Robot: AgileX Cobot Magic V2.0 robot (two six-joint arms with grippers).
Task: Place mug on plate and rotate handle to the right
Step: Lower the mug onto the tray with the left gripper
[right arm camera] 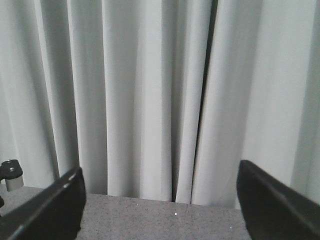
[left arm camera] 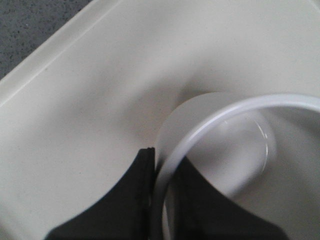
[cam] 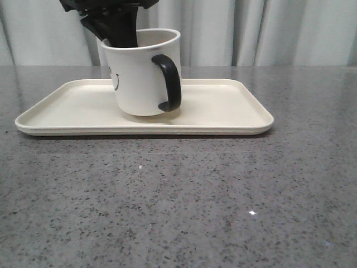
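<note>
Grey speckled stone: the table (cam: 178,212) fills the lower half of the front view, bare in the foreground.

Cream plate (cam: 234,111): wide, low-rimmed, rounded corners, lying flat across the middle of the frame.

White mug (cam: 139,78): is left of centre in the frame, over the plate's left-centre part; base appears to be held just above the plate surface, body slightly tilted. Part of a black printed face shows at its left edge.

Black handle (cam: 170,82): glossy loop, now on the mug's right side, turned somewhat toward the camera.

Left gripper (cam: 114,25): reaches down from the upper left of the frame onto the mug's rim. In the left wrist view its dark fingers (left arm camera: 125,200) are nearly closed, one outside and one inside the wall, pinching the white rim (left arm camera: 200,130).

Right gripper (right arm camera: 160,200): fingers spread wide, nothing between them, facing pale curtains (right arm camera: 150,90) beyond the far table edge; a small grey fitting (right arm camera: 11,172) sits at the lower left of that view.

Handling note, as judgement: placement looks nearly done and the turn partly done. Best to settle the base flat, then twist the rim gently about the mug's own axis until the handle points squarely right, keeping downward pressure light so the mug does not skid or tip. Release only once level.
</note>
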